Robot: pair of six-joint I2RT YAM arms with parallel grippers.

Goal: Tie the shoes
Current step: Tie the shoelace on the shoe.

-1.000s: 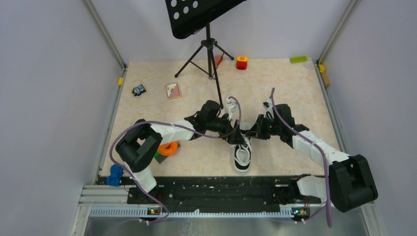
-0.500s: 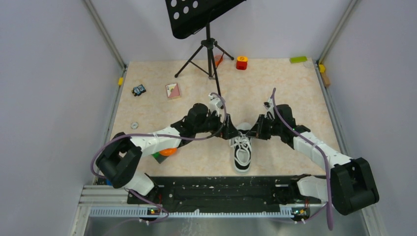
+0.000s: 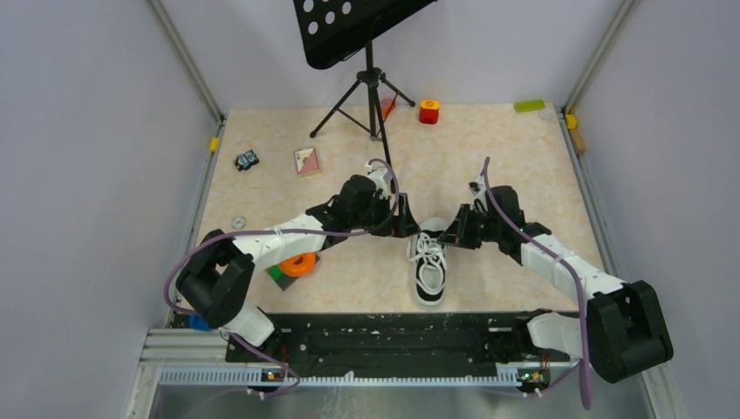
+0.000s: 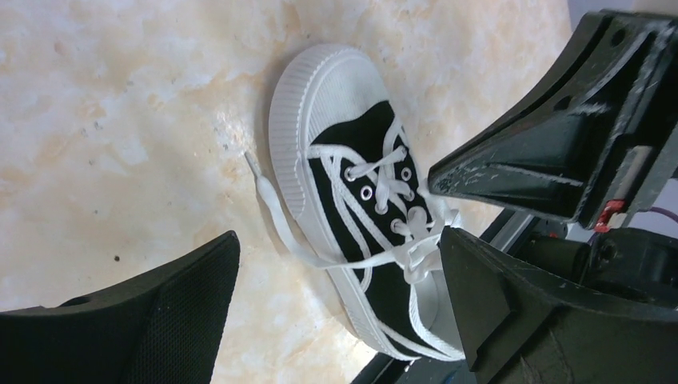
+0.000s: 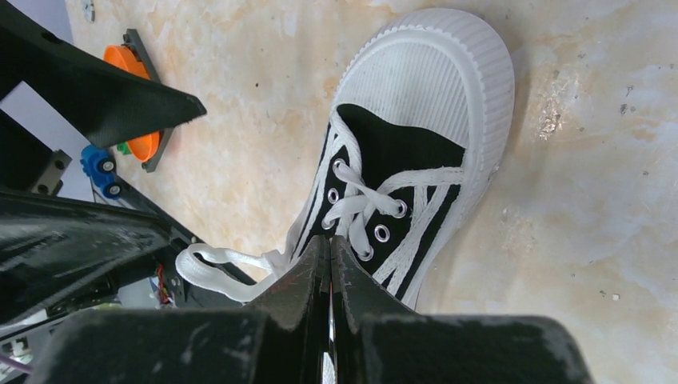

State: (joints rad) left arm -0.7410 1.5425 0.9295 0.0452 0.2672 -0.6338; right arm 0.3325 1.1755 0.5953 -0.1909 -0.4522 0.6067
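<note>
Jaws spread, left gripper (image 3: 407, 229) hovers beside sneaker (image 3: 428, 271); right gripper (image 3: 447, 236) closed.

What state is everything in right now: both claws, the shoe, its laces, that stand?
left gripper: open, holding nothing.
right gripper: shut just over the laces; whether it pinches one, I cannot tell.
sneaker: upright on its sole, toe pointing away from the robot.
laces: threaded, no finished bow, one end loose on the table.
music stand: standing on its tripod.
</note>
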